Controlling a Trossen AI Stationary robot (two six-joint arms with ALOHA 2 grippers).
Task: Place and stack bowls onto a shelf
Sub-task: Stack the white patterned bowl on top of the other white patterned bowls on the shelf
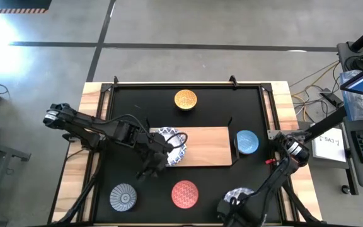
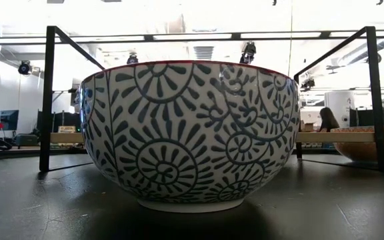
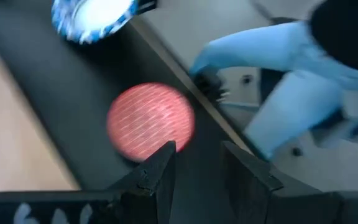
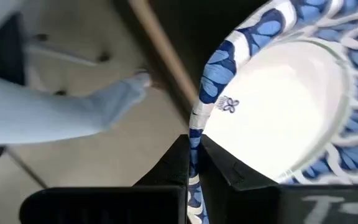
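The right gripper [image 4: 194, 163] pinches a blue-and-white bowl's [image 4: 278, 106] rim at the tabletop's front edge; the thin edge-grip could let it tilt or slip. The left gripper [image 1: 149, 169], narrowly open and empty, hovers by the shelf [image 1: 210, 146]

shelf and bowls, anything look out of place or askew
One thing: the blue-and-white bowl on the wooden shelf overhangs its left end rather than sitting fully on it. The right gripper is shut on the rim of another blue-and-white bowl at the table's front edge.
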